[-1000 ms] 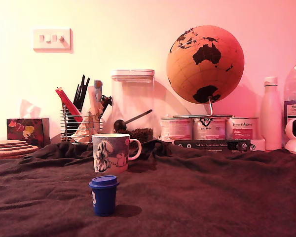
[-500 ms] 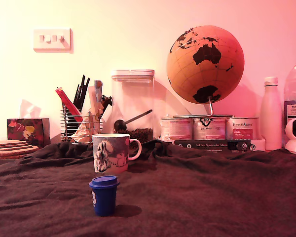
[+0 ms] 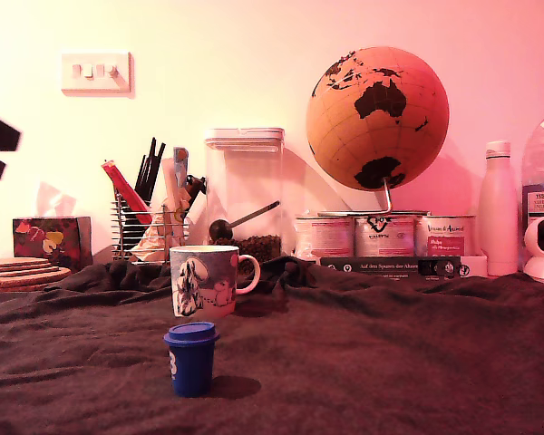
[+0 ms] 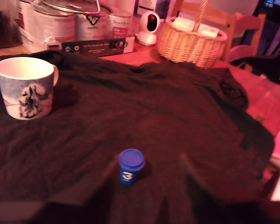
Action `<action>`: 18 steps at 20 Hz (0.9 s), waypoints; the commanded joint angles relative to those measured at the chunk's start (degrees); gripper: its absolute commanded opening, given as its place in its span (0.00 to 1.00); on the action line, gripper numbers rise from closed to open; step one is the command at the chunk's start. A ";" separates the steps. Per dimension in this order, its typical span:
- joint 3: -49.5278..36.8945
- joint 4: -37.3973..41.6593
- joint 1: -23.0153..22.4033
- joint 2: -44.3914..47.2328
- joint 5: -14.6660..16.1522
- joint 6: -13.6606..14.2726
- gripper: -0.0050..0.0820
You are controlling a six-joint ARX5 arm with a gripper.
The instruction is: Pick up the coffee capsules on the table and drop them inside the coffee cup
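A deep blue coffee capsule (image 3: 191, 359) (image 4: 130, 165) with a white mark stands rim-up on the table's dark cloth (image 3: 390, 362) (image 4: 154, 107). Behind it in the exterior view is the coffee cup (image 3: 204, 280) (image 4: 25, 86), upright, with a bluish cartoon print, a pale inside and a white handle. My gripper (image 3: 7, 152) pokes in at the exterior view's left edge, high above the table and far from both. It is open and holds nothing. Its blurred fingers (image 4: 91, 186) frame the capsule in the wrist view.
Along the back stand a clear canister (image 3: 245, 195) with a white lid, a utensil holder (image 3: 145, 222), a globe (image 3: 377, 118), large tins (image 3: 381, 234), a white bottle (image 3: 498, 208) and a tissue box (image 3: 51, 242). A wicker basket (image 4: 191, 42) and a small white camera (image 4: 149, 28) sit beyond the cloth.
My gripper has come into the exterior view at the left edge; it was out of sight before. The capsule and cup have not moved.
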 commanded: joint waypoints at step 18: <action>-5.16 20.09 -7.32 17.55 -4.31 8.02 0.64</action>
